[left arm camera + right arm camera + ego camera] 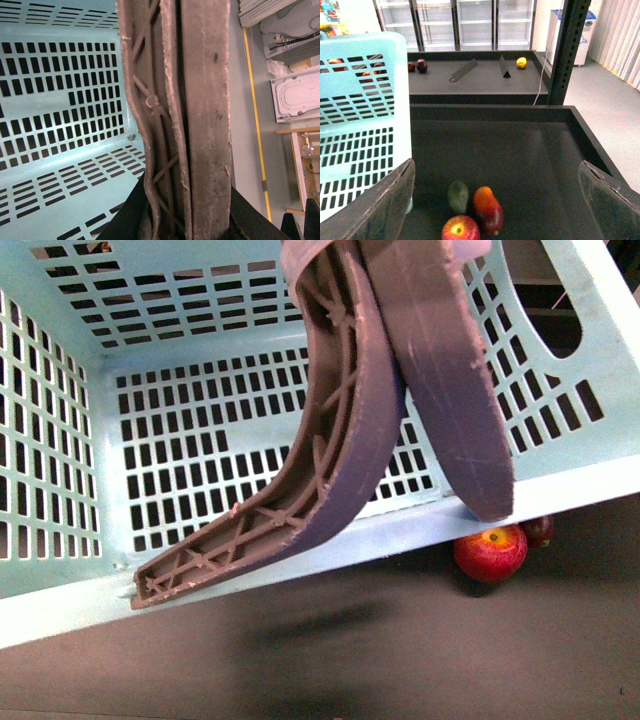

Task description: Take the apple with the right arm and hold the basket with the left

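Two black fingers (127,220) of the left gripper (186,220) flank the pair of brown-grey handles (205,100), one finger on each side. They press the handles flat against each other, so this gripper is clenched on the basket (60,100) by its handles. In the front view those handles (345,440) sweep down across the middle of the frame and hide much of the slotted floor. The pale turquoise basket (60,440) fills the upper and left parts and is tilted toward the camera.

The right gripper (496,167) is spread wide. Its padded fingers (380,205) are far apart, with nothing between them and touching nothing. On the dark tray (540,150) the apple (460,229) lies near the corner of the basket (360,115), its yellow stem patch facing up. The mango (488,210) lies right against it, and the avocado (458,196) sits just behind, next to the mango.

In the lower right of the front view the apple (490,552) peeks out from under the basket's near rim, which cuts off its top. A darker red fruit (540,530) just to its right is mostly hidden by the rim.

A second tray (485,80) beyond holds two dark fruits (422,65), a yellow fruit (521,62) and two dividers (464,70). A dark upright post (568,50) stands beside it.
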Controlling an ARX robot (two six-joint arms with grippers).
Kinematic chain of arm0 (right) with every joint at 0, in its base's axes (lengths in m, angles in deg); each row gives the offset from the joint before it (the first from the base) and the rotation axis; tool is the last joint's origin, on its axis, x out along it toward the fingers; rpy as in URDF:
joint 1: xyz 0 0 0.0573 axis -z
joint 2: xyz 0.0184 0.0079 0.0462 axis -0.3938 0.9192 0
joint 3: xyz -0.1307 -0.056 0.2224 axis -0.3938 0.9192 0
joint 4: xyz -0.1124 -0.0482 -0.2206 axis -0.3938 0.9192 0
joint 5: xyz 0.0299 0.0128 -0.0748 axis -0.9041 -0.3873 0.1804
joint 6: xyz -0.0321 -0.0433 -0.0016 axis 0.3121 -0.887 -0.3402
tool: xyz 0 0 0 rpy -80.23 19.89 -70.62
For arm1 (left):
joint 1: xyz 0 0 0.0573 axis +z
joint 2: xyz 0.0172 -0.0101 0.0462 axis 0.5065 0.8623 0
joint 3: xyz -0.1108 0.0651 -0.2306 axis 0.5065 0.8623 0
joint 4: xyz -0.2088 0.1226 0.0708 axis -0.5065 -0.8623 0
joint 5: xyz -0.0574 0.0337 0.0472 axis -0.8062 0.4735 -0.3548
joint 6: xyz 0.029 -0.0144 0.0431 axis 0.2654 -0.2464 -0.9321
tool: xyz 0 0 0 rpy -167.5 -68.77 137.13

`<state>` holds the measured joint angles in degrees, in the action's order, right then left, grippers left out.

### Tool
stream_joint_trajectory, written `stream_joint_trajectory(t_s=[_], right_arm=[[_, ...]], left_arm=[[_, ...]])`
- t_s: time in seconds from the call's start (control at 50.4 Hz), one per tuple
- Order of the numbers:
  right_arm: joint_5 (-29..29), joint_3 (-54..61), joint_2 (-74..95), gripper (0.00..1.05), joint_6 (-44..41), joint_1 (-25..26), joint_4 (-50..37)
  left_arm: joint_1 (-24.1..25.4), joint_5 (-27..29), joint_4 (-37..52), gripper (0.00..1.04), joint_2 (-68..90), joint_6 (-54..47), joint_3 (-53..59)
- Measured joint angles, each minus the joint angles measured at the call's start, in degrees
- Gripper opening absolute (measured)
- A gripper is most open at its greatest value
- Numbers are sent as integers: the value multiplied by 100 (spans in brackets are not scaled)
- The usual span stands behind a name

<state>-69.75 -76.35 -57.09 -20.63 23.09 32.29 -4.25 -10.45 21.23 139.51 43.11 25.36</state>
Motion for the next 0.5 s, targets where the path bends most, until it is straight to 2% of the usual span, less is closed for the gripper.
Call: stream_joint_trajectory(t_s=[0.218, 0.258, 0.278, 0.297, 0.337, 0.397, 0.496], right_arm=[[4, -2, 2, 96, 0, 0, 0], [446, -122, 166, 96, 262, -129, 374], [1016, -387, 555, 96, 667, -232, 1005], [1283, -509, 807, 96, 892, -227, 1305], [1512, -678, 1390, 96, 1353, -61, 1705], [1204, -680, 1860, 96, 1578, 367, 1598], [520, -734, 2629, 96, 1508, 1222, 809]], left_arm=[[0, 7, 0, 19, 0, -22, 0], [0, -4, 0, 19, 0, -20, 0], [0, -4, 0, 19, 0, -24, 0], [0, -7, 0, 19, 0, -24, 0], [0, -7, 0, 19, 0, -11, 0], [-2, -2, 0, 19, -2, -33, 0], [-2, 0, 0, 19, 0, -31, 0]])
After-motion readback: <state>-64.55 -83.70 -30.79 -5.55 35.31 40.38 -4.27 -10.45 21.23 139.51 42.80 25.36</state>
